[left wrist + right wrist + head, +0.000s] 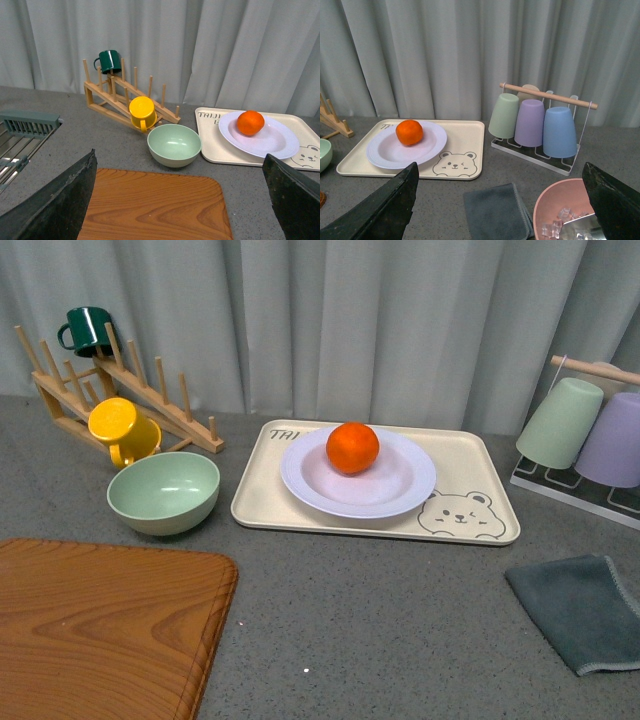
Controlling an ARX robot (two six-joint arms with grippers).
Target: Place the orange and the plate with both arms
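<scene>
The orange (pixel 353 447) sits on the white plate (pixel 400 485), which lies on the beige bear tray (pixel 470 465) in the front view. Both also show in the left wrist view, orange (pixel 250 123) on plate (pixel 277 142), and in the right wrist view, orange (pixel 409 132) on plate (pixel 385 152). Neither arm shows in the front view. My left gripper (pixel 182 200) is open and empty above the wooden board (pixel 155 207). My right gripper (pixel 500 205) is open and empty just short of the grey cloth (pixel 495 212), well back from the tray.
A pale green bowl (pixel 164 492) stands left of the tray. A wooden peg rack (pixel 130 390) holds a yellow mug (pixel 122 427) and a green mug (pixel 86 330). A cup rack (pixel 585 430) is at the right. A pink bowl with ice (pixel 565 210) lies near the right gripper.
</scene>
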